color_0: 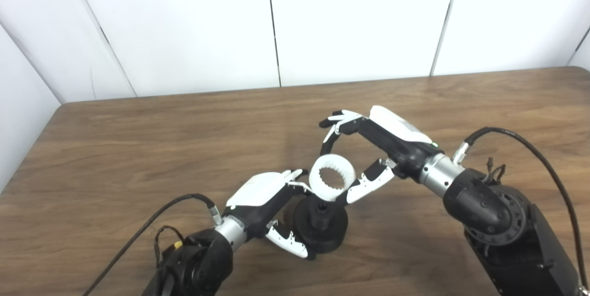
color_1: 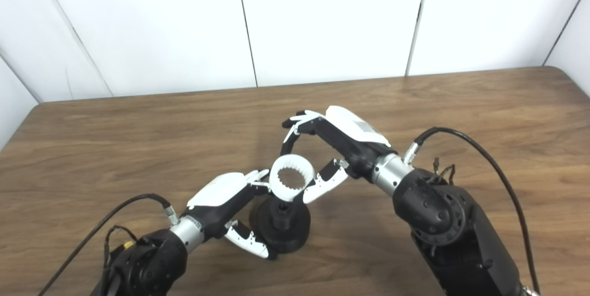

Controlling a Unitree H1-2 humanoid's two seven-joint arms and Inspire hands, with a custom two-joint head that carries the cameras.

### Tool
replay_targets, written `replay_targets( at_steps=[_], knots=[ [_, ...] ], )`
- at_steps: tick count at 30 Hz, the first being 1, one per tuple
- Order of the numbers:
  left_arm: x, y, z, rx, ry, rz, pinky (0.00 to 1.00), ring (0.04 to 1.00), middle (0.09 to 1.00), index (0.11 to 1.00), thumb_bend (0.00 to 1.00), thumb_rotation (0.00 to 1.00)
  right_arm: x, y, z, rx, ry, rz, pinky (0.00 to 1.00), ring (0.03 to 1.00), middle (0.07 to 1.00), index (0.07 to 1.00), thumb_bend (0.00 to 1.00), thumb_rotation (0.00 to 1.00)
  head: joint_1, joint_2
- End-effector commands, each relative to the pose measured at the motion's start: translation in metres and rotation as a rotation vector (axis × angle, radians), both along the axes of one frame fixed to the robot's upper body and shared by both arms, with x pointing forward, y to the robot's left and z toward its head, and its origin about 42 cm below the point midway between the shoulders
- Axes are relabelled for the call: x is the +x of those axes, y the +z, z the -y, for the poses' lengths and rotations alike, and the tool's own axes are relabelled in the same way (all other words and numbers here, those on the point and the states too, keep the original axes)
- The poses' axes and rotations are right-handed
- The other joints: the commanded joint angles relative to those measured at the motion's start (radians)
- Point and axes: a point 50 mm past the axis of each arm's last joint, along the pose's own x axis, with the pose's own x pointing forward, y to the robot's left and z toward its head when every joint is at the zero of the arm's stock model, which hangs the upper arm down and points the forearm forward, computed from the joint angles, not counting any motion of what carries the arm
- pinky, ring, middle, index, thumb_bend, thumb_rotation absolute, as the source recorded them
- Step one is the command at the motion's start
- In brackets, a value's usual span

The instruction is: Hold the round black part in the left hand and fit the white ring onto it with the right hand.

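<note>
Above the round black part (color_0: 322, 227), a toothed white ring (color_0: 332, 178).

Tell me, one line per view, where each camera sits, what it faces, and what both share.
Left eye view: on the head, looking down at the table; both arms enter from below, scene sits further right.
Right eye view: beside it, same downward look; scene sits further left.
Shared: left hand around the black part, right hand holding the white ring just above it.

Ring (color_0: 332, 178) above part (color_0: 322, 229) on table (color_0: 138, 148)
</note>
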Motion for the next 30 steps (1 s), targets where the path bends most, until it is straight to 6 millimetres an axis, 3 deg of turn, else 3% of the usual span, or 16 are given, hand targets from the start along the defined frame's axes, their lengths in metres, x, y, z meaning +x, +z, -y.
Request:
replay_targets(
  at_steps=[1,13,24,30],
  knots=[
    [0.007,0.013,0.0,0.002,0.004,0.059,0.94,1.0,1.0,0.7,0.94,0.28,-0.005,0.018,-0.003,0.007,0.016,0.076,0.82,0.946,0.856,0.489,0.53,0.15,-0.001,0.001],
    [0.007,0.012,-0.002,-0.007,0.006,0.061,0.97,1.0,1.0,0.699,0.94,0.28,-0.011,0.015,-0.004,0.006,0.015,0.07,0.82,0.948,0.861,0.49,0.52,0.15,-0.011,0.002],
    [0.008,0.014,-0.002,-0.009,0.007,0.064,0.92,1.0,1.0,0.699,0.93,0.27,-0.011,0.01,-0.006,0.001,0.02,0.075,0.82,0.934,0.853,0.489,0.52,0.15,-0.009,0.002],
    [0.008,0.015,-0.001,-0.013,0.002,0.065,0.99,1.0,1.0,0.698,0.93,0.26,-0.01,0.007,-0.007,0.01,0.021,0.058,0.82,0.936,0.853,0.489,0.52,0.15,-0.007,0.003]
  ],
)
